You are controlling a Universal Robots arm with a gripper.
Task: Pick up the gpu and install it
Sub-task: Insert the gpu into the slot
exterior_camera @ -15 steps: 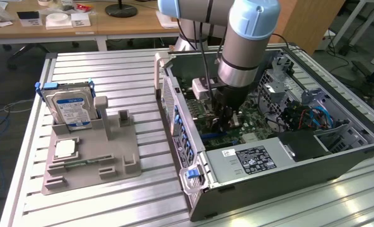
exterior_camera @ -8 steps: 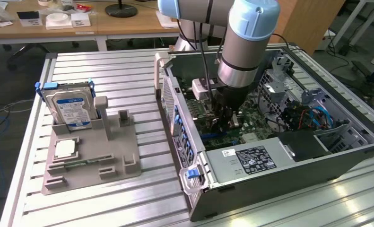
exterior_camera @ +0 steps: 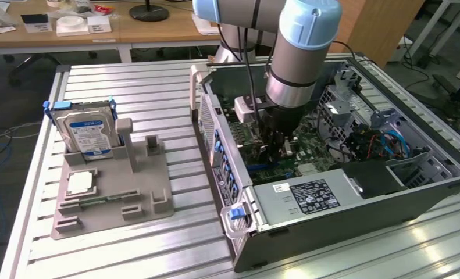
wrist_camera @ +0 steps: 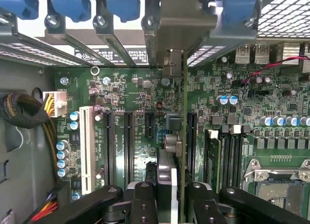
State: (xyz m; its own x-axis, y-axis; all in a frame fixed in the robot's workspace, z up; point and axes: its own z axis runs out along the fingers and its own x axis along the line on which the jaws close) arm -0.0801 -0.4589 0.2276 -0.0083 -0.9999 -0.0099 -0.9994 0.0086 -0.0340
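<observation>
The gpu (wrist_camera: 184,112) stands on edge between my fingers, a thin card with a greenish board edge. Its silvery metal end (wrist_camera: 186,25) reaches the rear slot openings of the computer case (exterior_camera: 331,232). My gripper (wrist_camera: 167,197) is shut on the gpu, one black finger (wrist_camera: 141,200) on each side of the card. The card hangs over the green motherboard (wrist_camera: 126,95), in line with the black expansion slots (wrist_camera: 128,146). In the exterior view my gripper (exterior_camera: 275,148) is low inside the open case, just above the motherboard (exterior_camera: 249,142).
A grey holder (exterior_camera: 113,192) on the slatted table carries a blue-labelled hard drive (exterior_camera: 90,131), a white chip (exterior_camera: 80,183) and a memory stick (exterior_camera: 97,200). Inside the case are a power supply (exterior_camera: 307,197), blue cables (exterior_camera: 389,142), a white slot (wrist_camera: 87,149) and the processor socket (wrist_camera: 276,187).
</observation>
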